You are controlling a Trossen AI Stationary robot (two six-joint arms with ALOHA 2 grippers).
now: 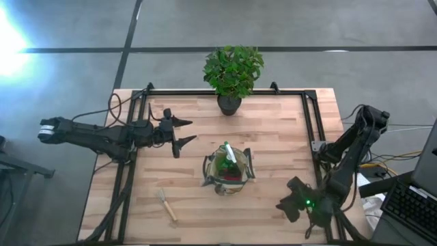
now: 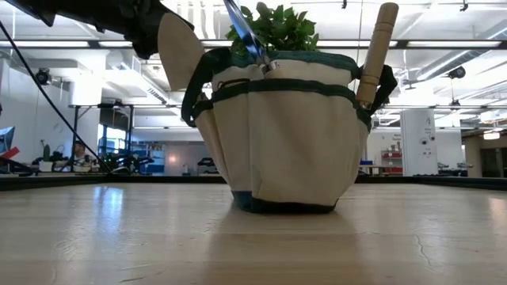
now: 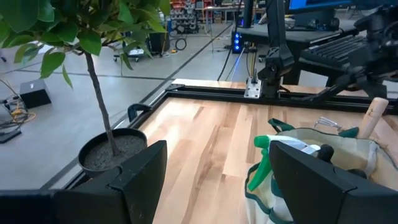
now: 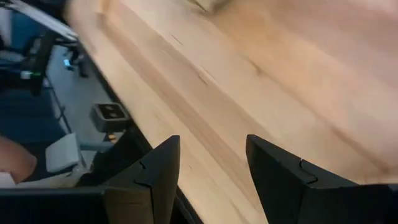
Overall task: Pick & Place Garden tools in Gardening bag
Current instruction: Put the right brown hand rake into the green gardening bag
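On the middle of the wooden table (image 1: 273, 137) I see the gardening bag (image 1: 228, 173) standing upright, its round mouth facing up. From my overhead feed a green spray bottle (image 1: 229, 154) pokes out of it with its white head on top, and something red lies deeper inside. My low camera shows a wooden tool handle (image 2: 375, 54) sticking out of the bag's side pocket and a metal blade (image 2: 247, 35) rising from its mouth. One garden fork (image 1: 166, 204) with a light wooden handle lies flat on the table, well apart from the bag, toward the near left corner. My left gripper (image 1: 183, 132) hangs just left of the bag, fingers spread wide and holding nothing. My right gripper (image 1: 289, 202) sits by the table's near right edge, its fingers parted and empty too. Behind the bag, at the far edge, stands the potted plant (image 1: 232, 74).
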